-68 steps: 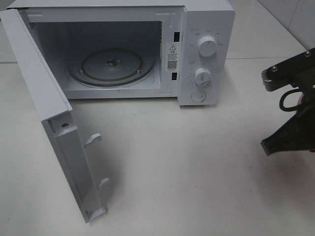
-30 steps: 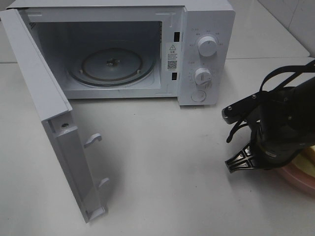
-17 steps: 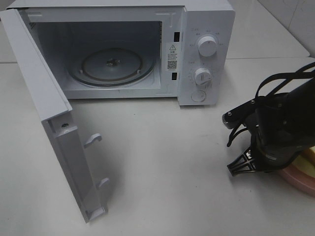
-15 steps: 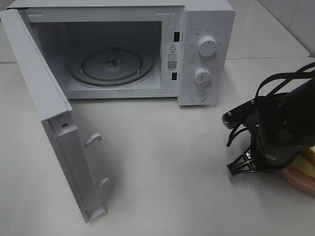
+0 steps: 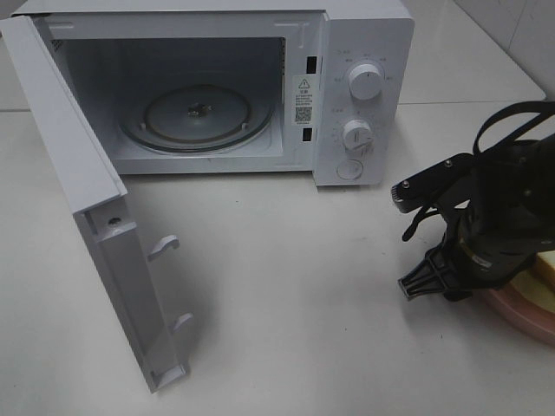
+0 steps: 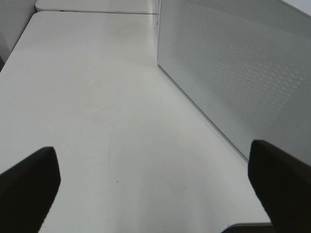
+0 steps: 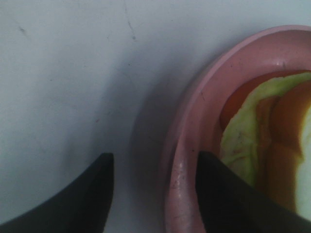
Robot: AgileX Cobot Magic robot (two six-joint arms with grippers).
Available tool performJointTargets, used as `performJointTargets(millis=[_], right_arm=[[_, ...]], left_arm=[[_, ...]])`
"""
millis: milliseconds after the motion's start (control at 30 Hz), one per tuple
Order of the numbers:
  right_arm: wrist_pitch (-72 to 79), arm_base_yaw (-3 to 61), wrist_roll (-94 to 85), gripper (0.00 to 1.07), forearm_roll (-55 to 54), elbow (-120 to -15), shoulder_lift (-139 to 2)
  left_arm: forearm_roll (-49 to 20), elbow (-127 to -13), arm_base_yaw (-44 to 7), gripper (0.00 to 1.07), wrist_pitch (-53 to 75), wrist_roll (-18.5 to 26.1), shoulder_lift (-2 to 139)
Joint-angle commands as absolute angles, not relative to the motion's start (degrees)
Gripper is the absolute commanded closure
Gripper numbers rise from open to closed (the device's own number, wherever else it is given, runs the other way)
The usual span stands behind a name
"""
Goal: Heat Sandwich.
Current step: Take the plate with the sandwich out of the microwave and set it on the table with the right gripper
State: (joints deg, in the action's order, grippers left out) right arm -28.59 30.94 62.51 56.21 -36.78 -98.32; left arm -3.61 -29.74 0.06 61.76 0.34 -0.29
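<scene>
Sandwich (image 7: 272, 141) sits on pink plate (image 7: 194, 145) at the table's right edge, well right of the open microwave (image 5: 208, 95). Right gripper (image 7: 153, 194) is partly open, empty, one finger either side of plate's rim, sandwich just beyond. Left gripper (image 6: 155, 184) is wide open, empty, far off beside the microwave door. Right arm is nearer.

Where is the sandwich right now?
In the exterior high view the sandwich lies on the pink plate at the table's far right edge, partly hidden under the right gripper, right of the open microwave.
</scene>
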Motion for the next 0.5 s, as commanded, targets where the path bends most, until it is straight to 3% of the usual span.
performJointTargets(millis=[33, 300, 500], right_arm=[[-28.59, 30.88, 55.00, 0.55, 51.39, -37.01, -95.28], [-29.39, 30.88, 40.39, 0.34, 41.20, -37.01, -87.49], [-31.80, 31.05, 33.80, 0.31, 36.84, -37.01, -81.65]], left_arm=[[-3.67, -29.51, 0.17, 0.09, 61.59, 0.00, -0.57], [-3.67, -29.51, 0.17, 0.09, 61.59, 0.00, -0.57], [-3.67, -29.51, 0.17, 0.09, 61.59, 0.00, -0.57]])
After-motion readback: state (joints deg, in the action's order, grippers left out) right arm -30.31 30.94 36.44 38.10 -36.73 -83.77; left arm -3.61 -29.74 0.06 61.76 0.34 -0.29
